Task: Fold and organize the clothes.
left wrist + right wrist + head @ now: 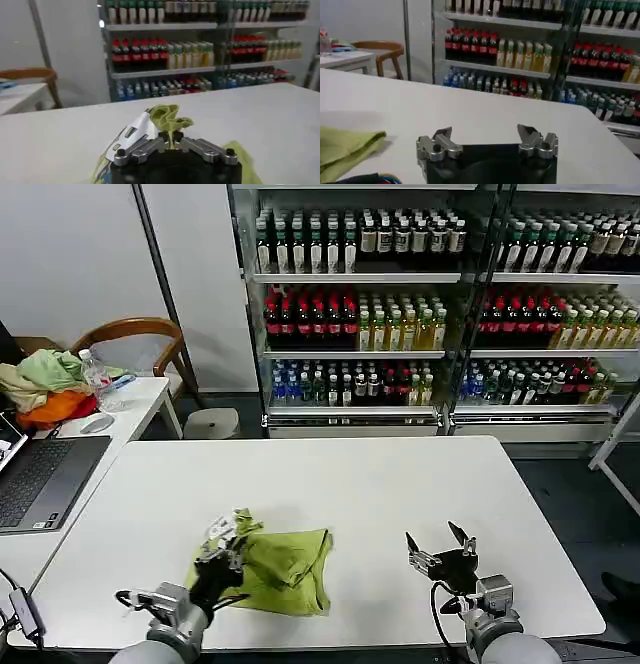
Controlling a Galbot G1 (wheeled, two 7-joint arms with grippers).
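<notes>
Item: lime T-shirt (285,569), lying crumpled and partly folded on the white table (350,494), toward the table's near edge and on the robot's left half of it. One end of the cloth is being lifted off the table surface into a bunched tuft; the rest is resting flat on the table. A white printed patch (134,131) is showing on the raised portion, seen in the left wrist view just beside the tuft.

Left gripper (225,541): sitting at the T-shirt's left end, over the table. Its fingers are closed together on the bunched fabric, and the left wrist view shows the tuft of the T-shirt (169,120) standing up out of the pinch of the left gripper (171,144).

Right gripper (440,546): hovering over bare table to the right of the T-shirt, apart from it, near the table's near edge. Its fingers are standing spread wide with nothing between them; the right wrist view shows the right gripper (487,136) gaping above the tabletop, with the edge of the T-shirt (347,147) lying off to one side, not touching it.

Surroundings: shelves of bottled drinks (420,304) are standing beyond the table's far edge. A laptop (40,479) is sitting on a side desk to the table's left, with a heap of pale green and orange cloth (45,389) and a wooden chair (135,344) behind it.
</notes>
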